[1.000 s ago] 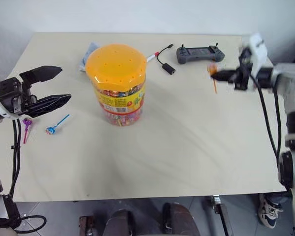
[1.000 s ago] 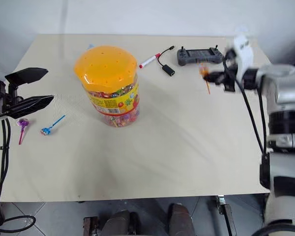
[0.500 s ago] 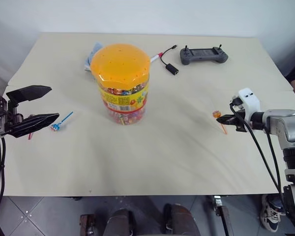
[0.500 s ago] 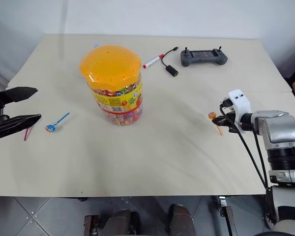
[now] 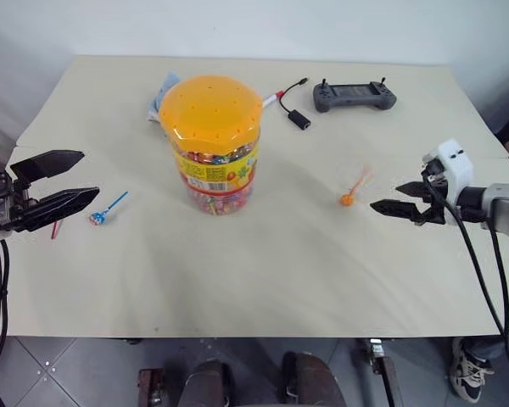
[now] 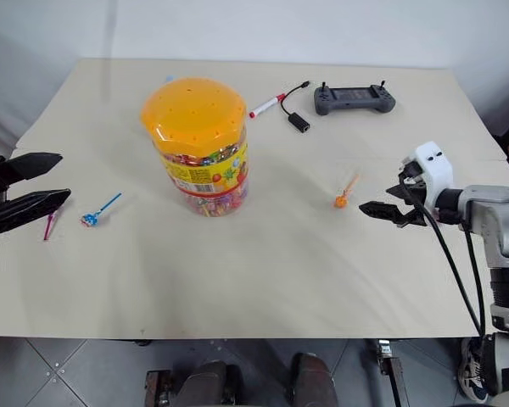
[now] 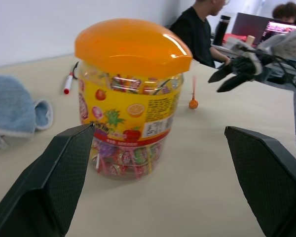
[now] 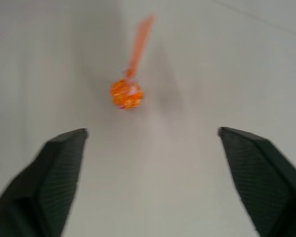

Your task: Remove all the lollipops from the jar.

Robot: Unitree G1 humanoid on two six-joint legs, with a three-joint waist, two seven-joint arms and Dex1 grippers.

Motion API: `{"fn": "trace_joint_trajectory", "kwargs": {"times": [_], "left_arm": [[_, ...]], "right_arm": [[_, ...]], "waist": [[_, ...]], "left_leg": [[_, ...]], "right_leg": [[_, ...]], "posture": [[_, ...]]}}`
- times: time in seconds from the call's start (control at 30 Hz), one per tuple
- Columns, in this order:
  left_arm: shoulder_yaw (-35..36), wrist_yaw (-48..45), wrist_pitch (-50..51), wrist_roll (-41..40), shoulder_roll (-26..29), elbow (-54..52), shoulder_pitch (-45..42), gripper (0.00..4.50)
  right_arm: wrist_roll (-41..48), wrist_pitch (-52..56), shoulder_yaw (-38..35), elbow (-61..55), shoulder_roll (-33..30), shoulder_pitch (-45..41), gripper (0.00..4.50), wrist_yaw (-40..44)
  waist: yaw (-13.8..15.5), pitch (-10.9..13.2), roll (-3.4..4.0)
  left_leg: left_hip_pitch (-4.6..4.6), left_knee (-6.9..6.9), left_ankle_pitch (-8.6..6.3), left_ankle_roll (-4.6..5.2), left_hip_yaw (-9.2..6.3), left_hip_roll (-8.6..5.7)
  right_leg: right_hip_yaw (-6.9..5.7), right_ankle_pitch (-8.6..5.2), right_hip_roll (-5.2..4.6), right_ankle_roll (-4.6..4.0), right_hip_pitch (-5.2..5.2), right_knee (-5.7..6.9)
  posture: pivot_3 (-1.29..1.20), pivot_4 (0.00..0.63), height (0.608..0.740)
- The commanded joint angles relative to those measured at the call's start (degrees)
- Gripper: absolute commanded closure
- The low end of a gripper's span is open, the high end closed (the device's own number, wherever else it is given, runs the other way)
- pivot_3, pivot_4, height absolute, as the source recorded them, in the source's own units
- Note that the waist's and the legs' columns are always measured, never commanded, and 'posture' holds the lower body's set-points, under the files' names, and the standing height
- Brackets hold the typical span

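The jar (image 5: 210, 144) stands upright on the table, its orange lid on and colourful candies showing through the clear wall. An orange lollipop (image 5: 346, 199) is free on the table to its right, head down and stick blurred and tilted up. My right gripper (image 5: 386, 197) stands open just right of the orange lollipop (image 8: 127, 94), not touching it. At the table's left edge my left gripper (image 5: 89, 174) is open and empty. A blue lollipop (image 5: 96, 218) lies beside it, and a pink lollipop (image 6: 48, 227) lies partly under its lower finger.
At the far side of the table lie a grey controller (image 5: 354, 91), a red-and-white marker (image 5: 270, 99), a black cable adapter (image 5: 293, 114) and a blue cloth (image 5: 164, 89). A person (image 7: 197, 24) sits beyond the table in the left wrist view.
My right gripper came down from near the controller to the table with the orange lollipop, then opened and drew back to the right, leaving the lollipop free. The head camera shifted.
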Motion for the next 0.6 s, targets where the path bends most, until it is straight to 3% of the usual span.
{"fn": "trace_joint_trajectory", "kwargs": {"times": [0.03,0.13,0.27,0.5,0.6], "left_arm": [[-0.1,4.6,0.5,3.4,1.2,1.0,1.2,0.00],[0.4,7.2,0.5,3.4,-0.6,0.3,1.8,0.00],[0.9,7.3,0.2,2.9,-2.6,-1.1,4.8,0.00],[4.3,8.9,-2.9,3.3,-6.5,-5.8,13.2,0.00],[4.8,9.7,-9.1,6.5,-8.5,-8.1,16.0,0.00]], "right_arm": [[4.4,-9.8,-4.1,-6.1,1.0,1.5,0.03,6.0],[4.2,-21.4,-0.2,-10.7,0.4,7.3,0.03,16.4],[3.2,-31.9,4.1,-10.5,1.8,11.3,0.03,24.4],[-0.4,-38.8,6.6,1.3,7.0,9.6,0.03,22.3],[-1.4,-40.3,6.3,3.7,8.5,9.5,0.03,20.5]], "waist": [[0.0,0.0,0.00],[0.0,0.0,-0.04],[0.2,-0.1,-0.10],[0.0,-0.1,-0.10],[0.1,-0.1,-0.10]], "left_leg": [[0.00,0.00,0.00,0.00,0.01,0.00],[0.02,-0.03,0.00,-0.01,-0.01,0.02],[0.04,0.02,-0.01,-0.02,-0.03,0.01],[0.05,0.05,0.00,-0.03,-0.03,0.08],[0.05,0.07,0.00,-0.03,-0.08,0.10]], "right_leg": [[-0.01,0.00,0.00,0.00,0.00,0.00],[-0.01,0.00,0.03,0.00,0.00,-0.05],[-0.01,0.00,0.04,0.00,0.12,-0.13],[-0.01,0.00,0.08,0.00,0.14,-0.20],[-0.02,0.00,0.08,0.00,0.17,-0.21]], "posture": [[0.00,0.150,0.740],[0.00,0.150,0.740],[0.00,0.150,0.740],[0.00,0.150,0.740],[0.00,0.150,0.740]]}}
